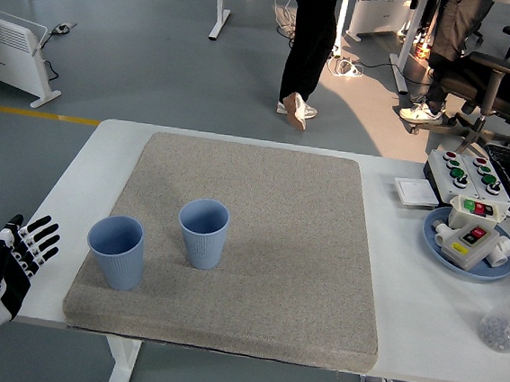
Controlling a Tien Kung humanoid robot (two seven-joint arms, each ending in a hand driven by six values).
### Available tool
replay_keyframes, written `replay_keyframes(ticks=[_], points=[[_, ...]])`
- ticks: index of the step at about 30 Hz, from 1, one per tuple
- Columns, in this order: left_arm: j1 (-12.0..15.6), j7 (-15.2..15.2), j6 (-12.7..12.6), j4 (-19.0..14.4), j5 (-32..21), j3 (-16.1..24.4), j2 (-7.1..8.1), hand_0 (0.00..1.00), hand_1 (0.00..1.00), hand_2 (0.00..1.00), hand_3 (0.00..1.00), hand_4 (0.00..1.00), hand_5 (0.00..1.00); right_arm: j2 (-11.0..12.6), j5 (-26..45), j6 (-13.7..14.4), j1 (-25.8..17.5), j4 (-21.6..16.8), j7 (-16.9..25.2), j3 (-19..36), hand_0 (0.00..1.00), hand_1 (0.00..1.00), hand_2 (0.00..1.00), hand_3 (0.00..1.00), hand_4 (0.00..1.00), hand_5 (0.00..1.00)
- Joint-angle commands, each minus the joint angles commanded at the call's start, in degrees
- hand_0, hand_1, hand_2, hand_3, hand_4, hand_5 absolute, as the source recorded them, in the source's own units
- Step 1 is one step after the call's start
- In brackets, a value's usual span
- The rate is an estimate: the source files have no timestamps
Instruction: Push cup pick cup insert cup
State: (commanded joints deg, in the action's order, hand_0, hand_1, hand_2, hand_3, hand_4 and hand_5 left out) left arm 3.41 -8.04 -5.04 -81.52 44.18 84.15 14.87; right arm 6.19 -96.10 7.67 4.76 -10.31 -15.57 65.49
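Observation:
Two blue cups stand upright on a grey mat. One cup is near the mat's front left corner. The other cup stands a little to its right and farther back, apart from it. My left hand is at the table's left edge, left of the mat, with fingers spread and holding nothing. It is a short way left of the nearer cup and does not touch it. My right hand is out of view.
At the right of the table are a blue plate with a control box on it, a button panel, a white pad and a clear bottle. A person's legs stand beyond the table's far side.

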Motion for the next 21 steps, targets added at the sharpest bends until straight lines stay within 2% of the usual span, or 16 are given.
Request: replay_keyframes(ticks=[1, 2, 7, 8, 13, 14, 15, 19, 21], points=[[0.0, -0.1, -0.1, 0.0, 0.1, 0.0, 0.01, 0.853, 0.836, 0.797, 0.755, 0.623, 0.998, 0.0, 0.0, 0.0, 0.0, 0.0, 0.0, 0.0, 0.528, 0.547, 0.55, 0.535, 0.054, 0.783], [0.1, -0.1, -0.1, 0.0, 0.2, 0.0, 0.03, 0.69, 0.728, 0.667, 0.602, 0.62, 0.998, 0.0, 0.0, 0.0, 0.0, 0.0, 0.0, 0.0, 0.528, 0.547, 0.55, 0.535, 0.053, 0.781], [3.6, -3.1, -2.2, -1.7, 5.9, 0.3, 1.33, 0.69, 0.728, 0.667, 0.602, 0.62, 0.998, 0.0, -0.1, 0.0, 0.3, 0.0, 0.0, 0.1, 0.528, 0.547, 0.55, 0.535, 0.053, 0.781], [4.4, -3.8, -2.6, -2.1, 7.1, 0.4, 1.56, 0.564, 0.644, 0.589, 0.53, 0.617, 0.998, 0.1, -0.1, 0.1, 0.3, 0.0, 0.0, 0.2, 0.528, 0.547, 0.55, 0.535, 0.053, 0.781], [7.8, -7.4, -3.8, -4.4, 12.2, -0.2, 2.95, 0.564, 0.644, 0.589, 0.53, 0.617, 0.998, 0.1, -0.6, 0.1, 0.5, 0.0, 0.1, 0.6, 0.528, 0.547, 0.55, 0.535, 0.053, 0.781], [8.3, -8.0, -4.0, -4.8, 13.4, -0.6, 3.24, 0.47, 0.569, 0.52, 0.459, 0.617, 0.998, 0.1, -0.6, 0.2, 0.6, 0.0, 0.1, 0.7, 0.528, 0.547, 0.55, 0.535, 0.053, 0.783], [8.9, -9.0, -4.3, -5.2, 14.8, -1.3, 3.63, 0.47, 0.569, 0.52, 0.459, 0.617, 0.998, 0.1, -0.7, 0.2, 0.7, 0.0, 0.1, 0.7, 0.528, 0.547, 0.55, 0.535, 0.053, 0.783], [10.1, -10.9, -5.2, -6.4, 19.1, -3.8, 4.42, 0.47, 0.569, 0.52, 0.459, 0.617, 0.998, 0.1, -0.9, 0.2, 0.8, 0.0, 0.1, 0.9, 0.528, 0.547, 0.55, 0.535, 0.053, 0.783], [10.4, -11.1, -5.2, -6.9, 20.1, -5.1, 4.66, 0.45, 0.534, 0.498, 0.439, 0.619, 0.998, 0.1, -1.0, 0.2, 0.9, 0.0, 0.1, 0.9, 0.528, 0.547, 0.55, 0.535, 0.053, 0.784]])
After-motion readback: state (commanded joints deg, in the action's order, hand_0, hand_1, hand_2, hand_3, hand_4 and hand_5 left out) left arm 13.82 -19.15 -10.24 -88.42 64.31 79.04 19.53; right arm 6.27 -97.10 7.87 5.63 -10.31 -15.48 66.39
